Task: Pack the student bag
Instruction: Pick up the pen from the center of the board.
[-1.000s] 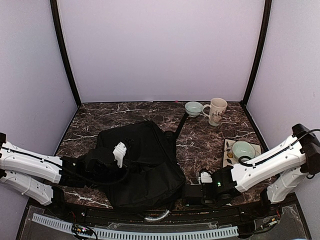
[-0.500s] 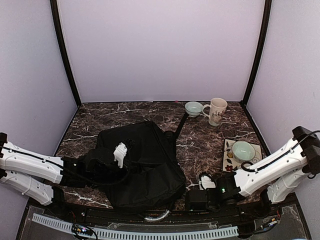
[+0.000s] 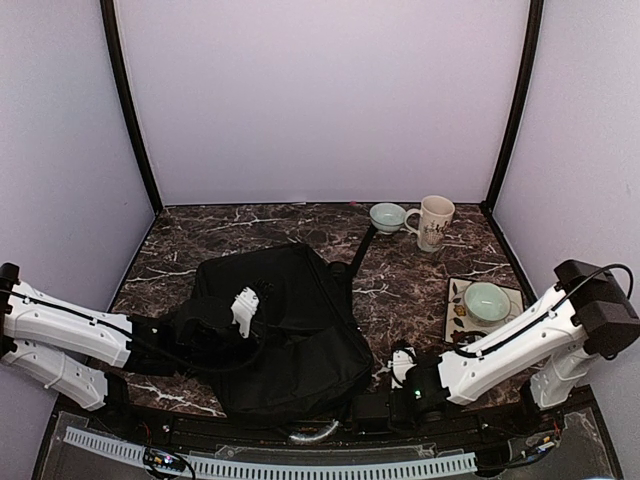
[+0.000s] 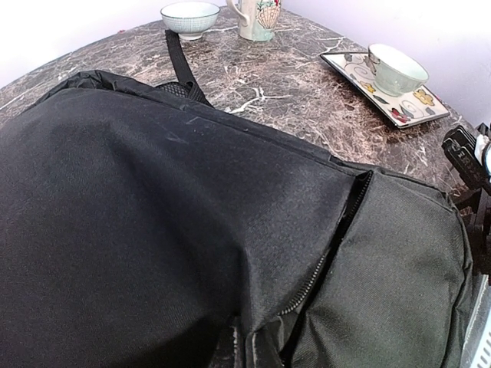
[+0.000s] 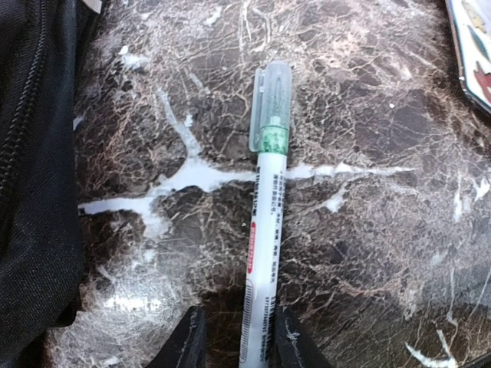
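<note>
The student bag lies flat and black on the left half of the table, its strap running toward the back. My left gripper is shut on a fold of its fabric beside the partly open zipper; in the left wrist view the bag fills most of the frame and the left gripper shows only as dark tips. My right gripper is low at the bag's right edge. In the right wrist view a white pen with a clear green-tipped cap lies on the marble between the right gripper's open fingers.
A pale bowl and a patterned mug stand at the back right. A patterned tray at the right holds a second pale bowl. The bag's edge lies just left of the pen. Walls enclose three sides.
My right arm has swung left toward the near edge and lowered over the pen, its jaws now wider than a second ago. The left gripper holds the bag fabric as before.
</note>
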